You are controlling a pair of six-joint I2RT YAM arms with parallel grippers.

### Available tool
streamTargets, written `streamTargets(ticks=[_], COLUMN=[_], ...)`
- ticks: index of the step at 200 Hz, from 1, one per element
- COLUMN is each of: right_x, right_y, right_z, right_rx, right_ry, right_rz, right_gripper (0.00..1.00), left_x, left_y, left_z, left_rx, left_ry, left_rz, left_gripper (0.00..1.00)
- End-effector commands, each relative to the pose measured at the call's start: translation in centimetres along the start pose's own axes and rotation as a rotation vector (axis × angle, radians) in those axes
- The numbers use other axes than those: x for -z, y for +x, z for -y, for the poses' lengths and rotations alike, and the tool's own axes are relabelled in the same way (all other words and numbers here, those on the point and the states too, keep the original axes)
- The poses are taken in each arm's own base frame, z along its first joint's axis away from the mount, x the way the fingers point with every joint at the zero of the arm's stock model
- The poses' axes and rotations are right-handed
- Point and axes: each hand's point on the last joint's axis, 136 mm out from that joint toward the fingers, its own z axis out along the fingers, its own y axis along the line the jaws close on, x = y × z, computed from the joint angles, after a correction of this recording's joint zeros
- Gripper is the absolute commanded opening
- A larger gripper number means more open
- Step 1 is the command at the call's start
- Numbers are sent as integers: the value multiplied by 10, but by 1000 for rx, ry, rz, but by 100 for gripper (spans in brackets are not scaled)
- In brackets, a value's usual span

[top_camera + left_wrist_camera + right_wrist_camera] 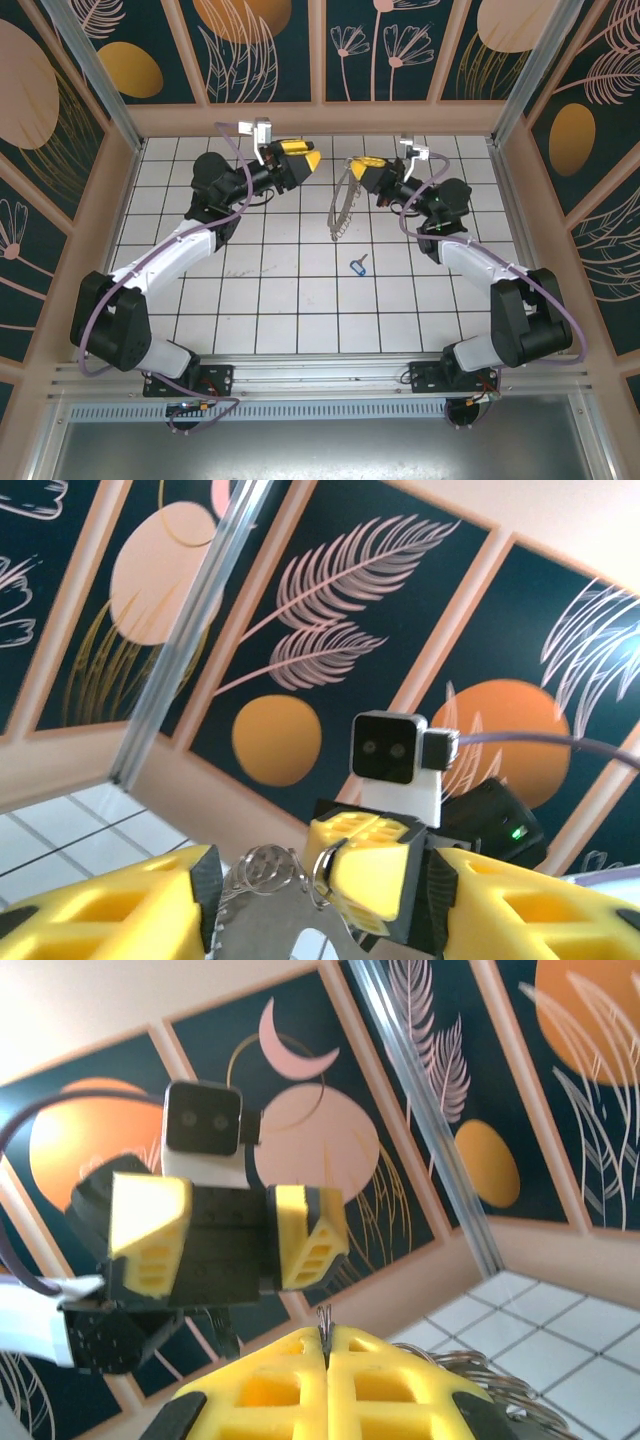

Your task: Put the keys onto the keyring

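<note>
Right now I read this as the hold-and-present step. My right fingers [270, 1390] are pressed fully together, with a thin wire of the keyring [335, 210] pinched in the seam between them. From above, the keyring hangs off that grip as a tilted loop over the middle of the counter [270, 300], and silvery keys [480, 1375] fringe part of its rim.

My left fingers [110, 910] stand roughly half spread and grip nothing. In the left wrist view the right arm's fingertip and a small coil of wire sit in the gap between them. That part is blurred at the frame edge, so I can't tell whether they touch.

The blue key [358, 265] lies flat on the counter, just below the hanging loop in the top view and well apart from both sets of fingers. By my judgement the threading has not begun: the ring is up and the key is down.

Next I'd take the left arm in to the ring by the right fingertips. I'd keep the fingers spread enough to straddle it and close on the wire, leaving the blue key on the counter. It is a small flat thing on tile, so I'd expect to need a steep approach later with the fingertips right at the surface. The right arm should hold the loop steady until the left has gripped it, then let go.
</note>
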Motion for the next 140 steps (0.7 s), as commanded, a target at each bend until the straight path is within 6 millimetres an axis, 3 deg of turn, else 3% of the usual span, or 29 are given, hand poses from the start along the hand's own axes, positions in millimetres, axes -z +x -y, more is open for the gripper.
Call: streamTargets(ticks=[1, 86, 140], right_x=[2, -20, -24], right_y=[-33, -30, -26], right_z=[-22, -29, -29], right_rx=[51, 2, -16], right_ry=[-64, -121, -133], right_rz=[164, 212, 218], right_gripper=[0, 0, 0], left_x=[2, -8, -9], left_y=[-6, 17, 24], left_z=[17, 20, 20], left_rx=[9, 52, 67], left_ry=[97, 188, 207], left_rz=[36, -16, -19], left_gripper=[49, 36, 36])
